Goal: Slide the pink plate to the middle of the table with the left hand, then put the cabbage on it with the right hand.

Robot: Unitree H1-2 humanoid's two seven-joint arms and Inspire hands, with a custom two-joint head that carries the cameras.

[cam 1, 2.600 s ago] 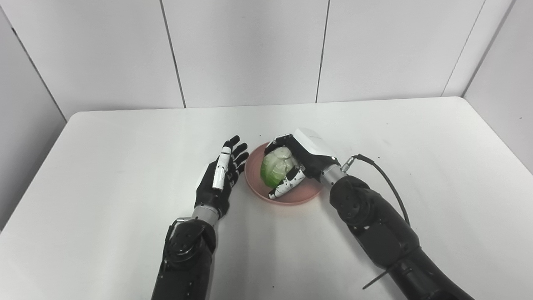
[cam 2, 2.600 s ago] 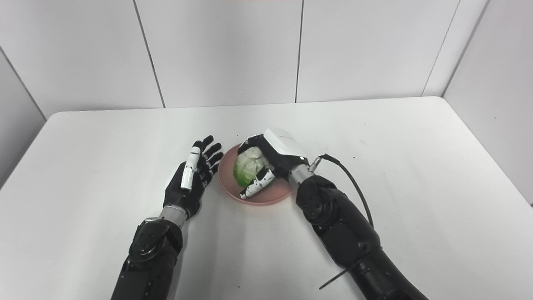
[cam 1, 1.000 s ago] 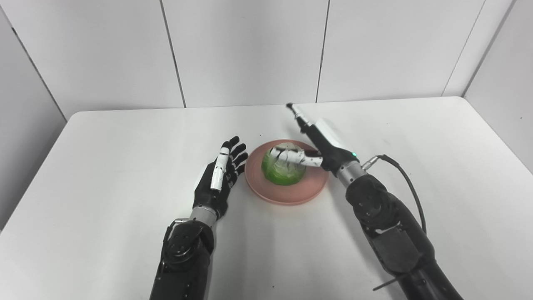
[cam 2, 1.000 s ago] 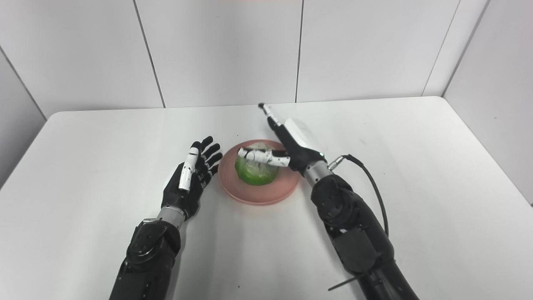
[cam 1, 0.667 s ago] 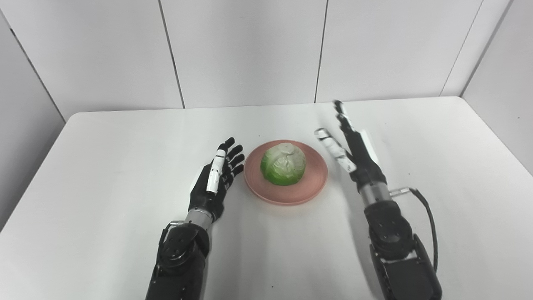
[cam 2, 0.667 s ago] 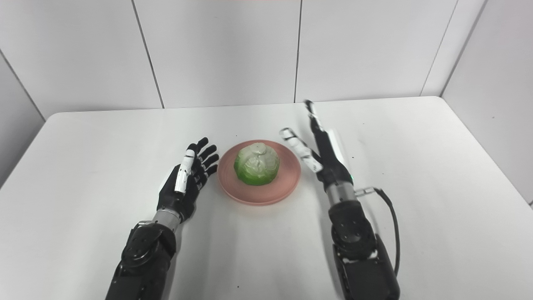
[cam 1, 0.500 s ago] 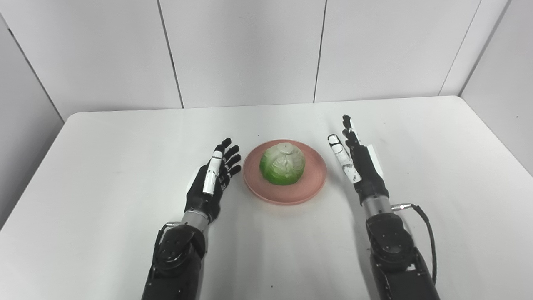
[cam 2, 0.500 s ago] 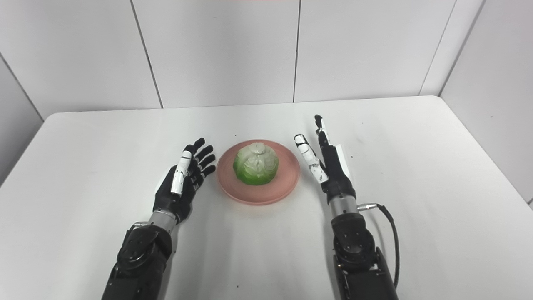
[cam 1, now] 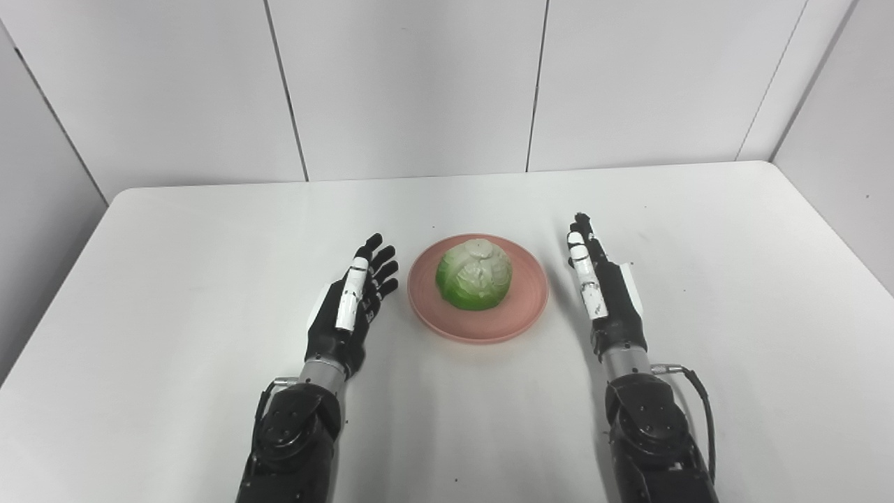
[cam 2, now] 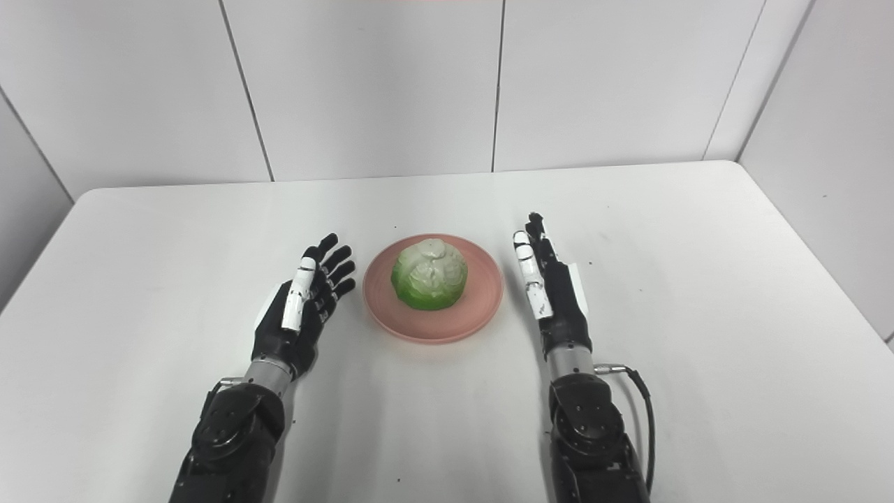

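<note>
My right hand (cam 1: 606,300) is empty in the left eye view, fingers stretched out straight and close together, edge-on to the camera, just right of the plate (cam 1: 525,307) and clear of it. My left hand (cam 1: 347,306) is empty too, fingers extended and slightly fanned, palm turned toward the plate, just left of its rim without touching. The cabbage (cam 1: 474,274) sits on the pink plate, a little toward the far side, pale top up and green below. The plate lies near the middle of the table (cam 1: 174,237), a plain white top with rounded far corners and a few dark specks. Behind it I see white wall panels (cam 1: 412,84) split by thin dark seams, and grey side walls angling in at both edges. In the right eye view the scene reads the same: left hand (cam 2: 297,311) open beside the plate (cam 2: 482,307), right hand (cam 2: 552,297) flat and empty on the other side, cabbage (cam 2: 429,274) on the plate, table (cam 2: 698,244) white and the panels (cam 2: 377,84) behind. Against the earliest pictures, my right hand was then wrapped round the cabbage over the plate; it has since let go, swung off to the right and risen higher. My left hand has drawn back a little toward me. Plate and cabbage have stayed put since the release.
</note>
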